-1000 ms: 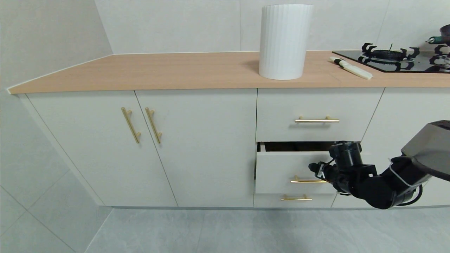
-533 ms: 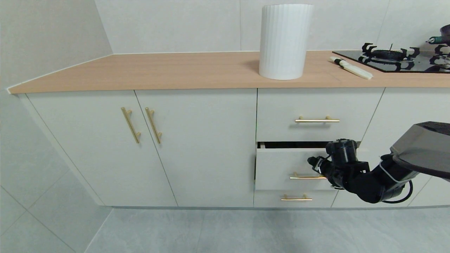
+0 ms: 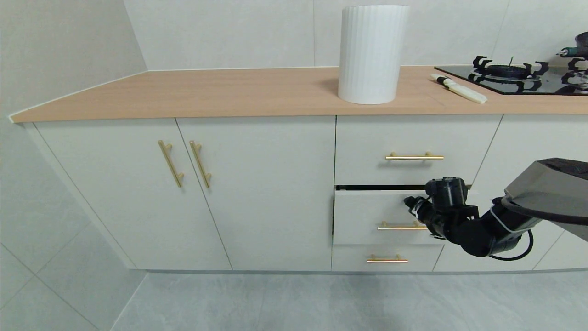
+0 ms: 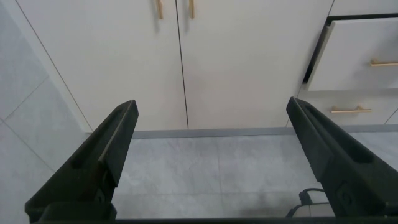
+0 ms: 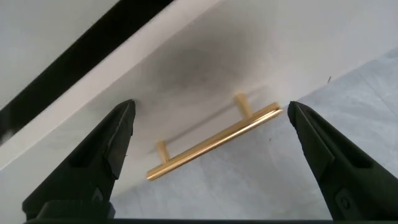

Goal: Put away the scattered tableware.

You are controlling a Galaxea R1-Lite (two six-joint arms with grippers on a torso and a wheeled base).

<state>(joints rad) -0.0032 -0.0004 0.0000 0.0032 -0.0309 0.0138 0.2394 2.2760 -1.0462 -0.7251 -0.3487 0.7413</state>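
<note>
Right gripper (image 3: 412, 208): fingers apart, at the middle drawer (image 3: 367, 216), just above its handle (image 3: 398, 226).
Left gripper (image 4: 211, 107): fingers apart, low on the left.
Risk: the drawer is barely ajar, so a nudge could close it, or the fingers could slip off the thin handle.
Tableware: a pale utensil (image 3: 457, 88) lies far right on the worktop (image 3: 206, 94), beside the hob (image 3: 514, 78).
Room: pale tiled walls, grey floor.

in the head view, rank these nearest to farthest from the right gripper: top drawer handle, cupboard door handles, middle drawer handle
1. middle drawer handle, just below the right gripper.
2. top drawer handle, one drawer above.
3. cupboard door handles, far to the robot's left.
</note>
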